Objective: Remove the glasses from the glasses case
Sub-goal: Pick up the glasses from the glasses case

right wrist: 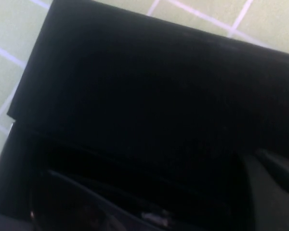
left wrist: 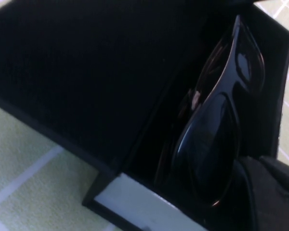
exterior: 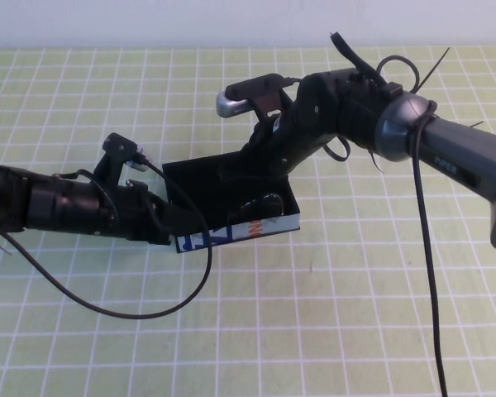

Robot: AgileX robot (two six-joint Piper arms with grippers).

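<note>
surface: green mat, white grid [exterior: 331, 331] | backdrop: pale wall [exterior: 149, 21]

Bright overhead; dim, blurry wrist views.

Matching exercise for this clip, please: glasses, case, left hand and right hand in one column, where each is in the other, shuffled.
Things:
1. glasses
2. case
3. left hand
4. right hand

Places:
A. at the case's left end, by the printed strip
B. on the green grid mat, lid open
C. lying inside the case
D. reaching down into the case from its far side

Pairs: 1-C, 2-B, 3-A, 4-D
</note>
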